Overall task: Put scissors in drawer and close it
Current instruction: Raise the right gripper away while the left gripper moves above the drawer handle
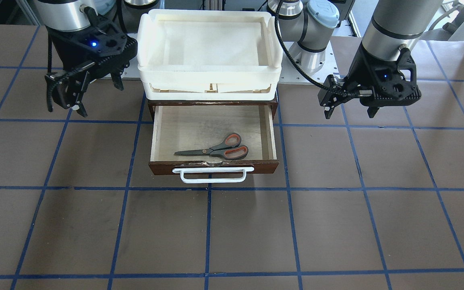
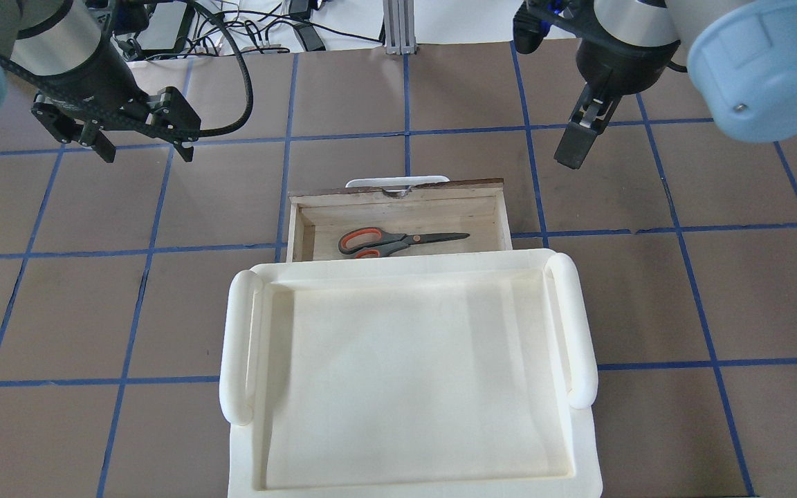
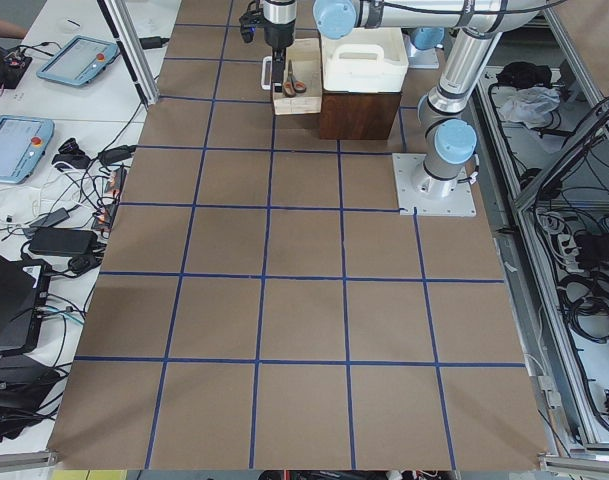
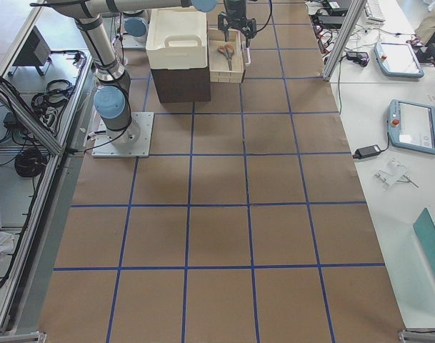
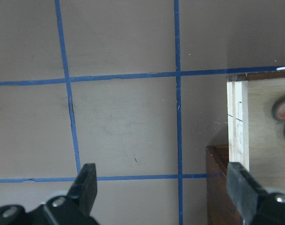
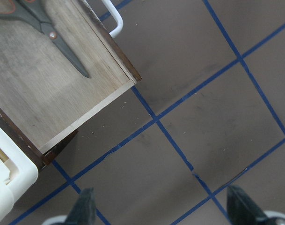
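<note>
The scissors [image 1: 216,150], with grey handles lined orange-red, lie flat inside the open drawer [image 1: 214,166]. Their blades point toward my right arm's side. The drawer is pulled out from under the cabinet, with its white bar handle [image 1: 212,175] at the front. In the overhead view the scissors [image 2: 398,241] lie within the drawer's walls [image 2: 398,206]. My left gripper [image 2: 144,153] is open and empty above the table beside the drawer; the wrist view shows its fingers [image 5: 86,183] wide apart. My right gripper [image 2: 575,149] is open and empty on the other side, fingers [image 6: 238,206] spread.
A cream-white plastic tray [image 2: 239,346] sits on top of the dark brown cabinet [image 1: 272,105] that holds the drawer. The table is brown with blue tape lines. The arm bases stand behind the cabinet.
</note>
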Robot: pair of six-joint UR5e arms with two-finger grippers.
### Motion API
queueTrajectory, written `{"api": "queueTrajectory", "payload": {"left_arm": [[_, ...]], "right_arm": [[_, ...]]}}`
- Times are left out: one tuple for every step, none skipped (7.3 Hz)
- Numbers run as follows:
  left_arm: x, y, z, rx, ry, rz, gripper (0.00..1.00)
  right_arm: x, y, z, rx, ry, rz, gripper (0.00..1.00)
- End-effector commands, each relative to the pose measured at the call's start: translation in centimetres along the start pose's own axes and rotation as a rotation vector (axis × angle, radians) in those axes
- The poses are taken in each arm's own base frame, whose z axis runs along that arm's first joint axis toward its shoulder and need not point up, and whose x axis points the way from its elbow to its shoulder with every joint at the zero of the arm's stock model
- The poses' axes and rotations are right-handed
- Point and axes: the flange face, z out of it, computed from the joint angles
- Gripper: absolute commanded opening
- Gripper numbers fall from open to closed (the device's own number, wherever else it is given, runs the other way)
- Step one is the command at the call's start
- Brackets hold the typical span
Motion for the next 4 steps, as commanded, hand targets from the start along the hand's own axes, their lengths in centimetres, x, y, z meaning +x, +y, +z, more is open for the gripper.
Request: {"api": "queueTrajectory", "payload": {"left_arm": [[4.8, -1.9, 1.4, 0.036, 0.009, -0.035, 1.00], [6.2, -3.2, 2.1, 0.036, 0.013, -0.055, 1.00], [8.0, -4.1, 2.9, 0.045, 0.019, -0.070, 1.00], [10.3, -4.8, 4.1, 0.053, 0.025, -0.092, 1.00]], "right_arm": [[1.7, 2.1, -0.3, -0.012, -0.009, 0.252, 1.00], [1.8, 2.1, -0.3, -0.013, -0.008, 0.417, 1.00], [1.6, 2.1, -0.4, -0.012, -0.012, 0.554, 1.00], [1.4, 2.2, -0.7, -0.008, -0.016, 0.688, 1.00]]}}
